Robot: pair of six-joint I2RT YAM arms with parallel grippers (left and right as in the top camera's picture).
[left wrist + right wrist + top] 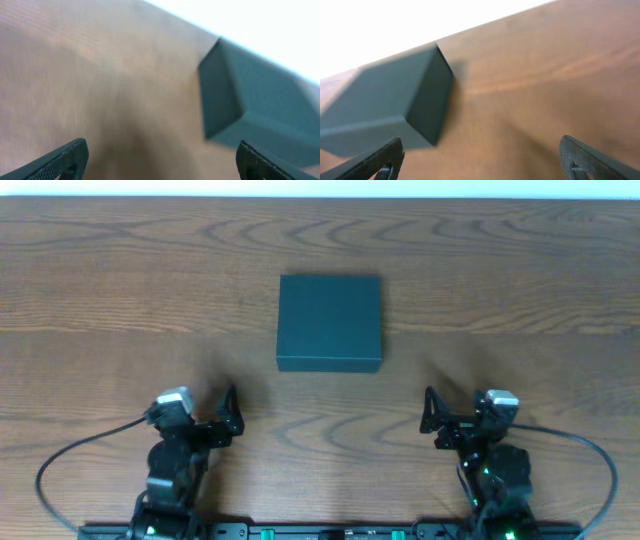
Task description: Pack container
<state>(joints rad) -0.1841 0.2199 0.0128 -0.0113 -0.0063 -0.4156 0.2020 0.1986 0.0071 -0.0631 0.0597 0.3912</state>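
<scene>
The dark teal-green square container [329,321] sits closed on the wooden table [120,290], in the middle. It also shows at the right of the left wrist view [260,100] and at the left of the right wrist view [385,107]. My left gripper [231,412] is at the front left, open and empty, well short of the container; its fingers frame bare table [162,162]. My right gripper [431,418] is at the front right, open and empty, also short of the container [480,160]. No snack packets are in view.
The table's far edge [320,198] meets a white surface at the back. Black cables [60,460] run from both arm bases at the front edge.
</scene>
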